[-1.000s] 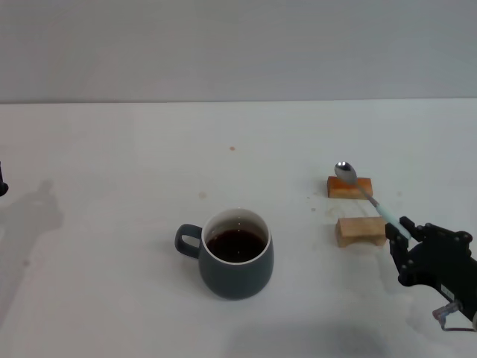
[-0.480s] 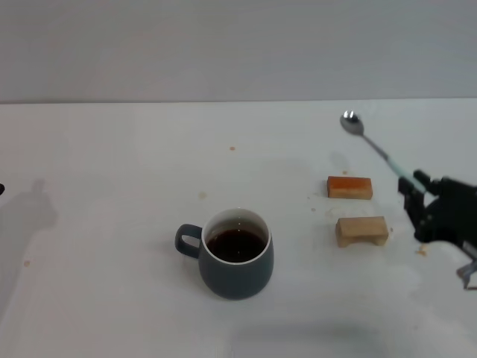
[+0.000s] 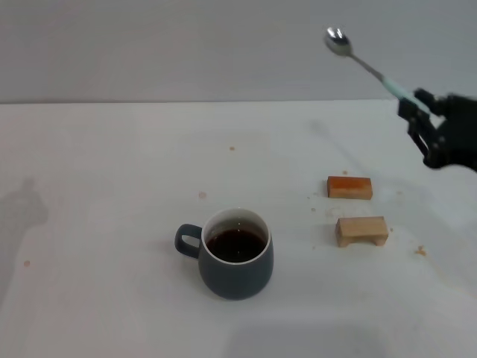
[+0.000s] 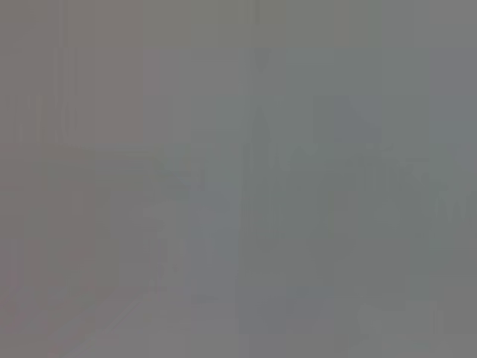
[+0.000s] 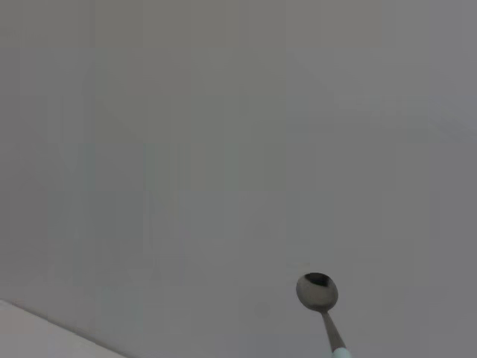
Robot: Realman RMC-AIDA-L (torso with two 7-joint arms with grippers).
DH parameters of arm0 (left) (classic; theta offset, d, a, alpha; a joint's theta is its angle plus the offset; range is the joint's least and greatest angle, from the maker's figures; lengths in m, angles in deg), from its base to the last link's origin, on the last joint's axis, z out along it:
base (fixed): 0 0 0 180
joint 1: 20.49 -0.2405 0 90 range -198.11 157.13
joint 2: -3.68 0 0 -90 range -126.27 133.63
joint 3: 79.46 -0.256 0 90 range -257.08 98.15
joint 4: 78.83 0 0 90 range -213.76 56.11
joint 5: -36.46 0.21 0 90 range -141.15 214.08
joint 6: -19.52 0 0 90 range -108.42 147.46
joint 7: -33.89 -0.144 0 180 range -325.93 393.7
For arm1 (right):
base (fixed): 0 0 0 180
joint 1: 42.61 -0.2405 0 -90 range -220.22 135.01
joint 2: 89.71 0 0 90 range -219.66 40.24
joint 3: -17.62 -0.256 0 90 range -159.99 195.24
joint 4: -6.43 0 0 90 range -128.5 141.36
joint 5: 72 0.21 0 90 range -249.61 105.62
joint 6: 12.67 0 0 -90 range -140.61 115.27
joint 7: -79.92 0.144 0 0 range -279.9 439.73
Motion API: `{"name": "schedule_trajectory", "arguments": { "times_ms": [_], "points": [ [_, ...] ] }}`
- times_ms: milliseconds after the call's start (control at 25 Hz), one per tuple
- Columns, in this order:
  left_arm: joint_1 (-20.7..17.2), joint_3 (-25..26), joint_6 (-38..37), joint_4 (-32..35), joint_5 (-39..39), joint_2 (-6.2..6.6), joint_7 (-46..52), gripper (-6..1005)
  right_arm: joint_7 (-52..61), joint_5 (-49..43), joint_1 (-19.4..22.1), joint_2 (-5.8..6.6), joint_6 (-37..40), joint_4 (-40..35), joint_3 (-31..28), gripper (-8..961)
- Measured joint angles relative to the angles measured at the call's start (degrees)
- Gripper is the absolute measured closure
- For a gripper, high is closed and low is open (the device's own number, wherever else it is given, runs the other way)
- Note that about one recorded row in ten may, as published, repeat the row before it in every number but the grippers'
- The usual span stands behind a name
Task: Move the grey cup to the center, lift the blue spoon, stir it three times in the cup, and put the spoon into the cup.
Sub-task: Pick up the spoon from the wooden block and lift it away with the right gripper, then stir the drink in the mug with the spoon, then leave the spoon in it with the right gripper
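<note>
The grey cup [image 3: 235,257] stands near the middle of the table, handle to the left, with dark liquid inside. High at the right, my right gripper [image 3: 419,110] is shut on the pale-blue handle of the blue spoon [image 3: 364,63]. The spoon is raised well above the table and slants up and to the left, bowl end highest. In the right wrist view the blue spoon [image 5: 320,298] shows its bowl against the plain wall. My left gripper is out of view, and the left wrist view is a plain grey blur.
Two small wooden blocks lie right of the cup: an orange-brown block [image 3: 349,187] farther back and a pale block [image 3: 361,230] nearer. A few small stains dot the white table [image 3: 112,194].
My right gripper has lifted the spoon off the two blocks and carried it up, from table level to high above the table. The cup and blocks have stayed put.
</note>
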Motion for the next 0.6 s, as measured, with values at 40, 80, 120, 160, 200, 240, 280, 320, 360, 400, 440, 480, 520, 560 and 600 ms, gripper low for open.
{"name": "schedule_trajectory", "arguments": {
  "times_ms": [40, 80, 120, 160, 200, 240, 280, 320, 360, 400, 440, 480, 520, 560, 600],
  "points": [
    [0.0, 0.0, 0.0, 0.0, 0.0, 0.0, 0.0, 1002, 0.0, 0.0, 0.0, 0.0, 0.0, 0.0, 0.0, 793],
    [0.06, 0.26, -0.03, 0.16, -0.01, -0.22, 0.0, 1002, 3.0, -1.86, -1.54, 0.01, -2.54, 0.01, -1.76, 793],
    [0.14, 0.47, -0.04, 0.28, 0.01, -0.46, 0.0, 1002, 9.45, -7.23, -4.73, -0.11, -6.98, 0.26, -4.62, 793],
    [0.21, 0.75, -0.04, 0.37, 0.0, -0.69, 0.0, 1002, 9.45, -7.23, -4.73, -0.11, -6.98, 0.26, -4.62, 793],
    [0.38, 1.24, -0.08, 0.64, 0.0, -1.06, 0.0, 1002, 16.29, -13.61, -8.1, -0.61, -11.2, 0.8, -7.51, 793],
    [0.38, 1.24, -0.08, 0.64, 0.0, -1.06, 0.0, 1002, 19.64, -17.02, -9.94, -0.95, -13.38, 1.12, -9.06, 793],
    [0.51, 1.51, -0.11, 0.82, 0.0, -1.3, 0.0, 1002, 19.64, -17.02, -9.94, -0.95, -13.38, 1.12, -9.06, 793],
    [0.73, 1.96, -0.14, 0.99, 0.01, -1.69, 0.0, 1002, 25.17, -23.0, -13.35, -1.74, -18.73, 1.98, -12.07, 793],
    [0.73, 1.96, -0.14, 0.99, 0.01, -1.69, 0.0, 1002, 26.94, -25.07, -14.67, -2.07, -21.07, 2.34, -13.5, 793],
    [0.87, 2.47, -0.14, 1.06, 0.0, -1.95, -0.01, 1002, 28.69, -26.74, -16.29, -2.52, -24.19, 2.85, -15.43, 793],
    [0.87, 2.47, -0.14, 1.06, 0.0, -1.95, -0.01, 1002, 28.69, -26.74, -16.29, -2.52, -24.19, 2.85, -15.43, 793],
    [0.94, 2.78, -0.14, 1.13, 0.01, -2.17, -0.01, 1002, 29.52, -27.45, -17.41, -2.83, -26.52, 3.18, -17.05, 793],
    [1.07, 3.27, -0.17, 1.27, 0.0, -2.48, -0.02, 1002, 31.14, -28.18, -19.8, -3.19, -31.76, 4.06, -20.36, 794],
    [1.07, 3.27, -0.17, 1.27, 0.0, -2.48, -0.02, 1002, 31.14, -28.18, -19.8, -3.19, -31.76, 4.06, -20.36, 794],
    [1.24, 3.54, -0.19, 1.43, -0.01, -2.59, -0.02, 1002, 33.0, -28.46, -21.94, -3.12, -36.27, 5.23, -23.07, 794]
  ]
}}
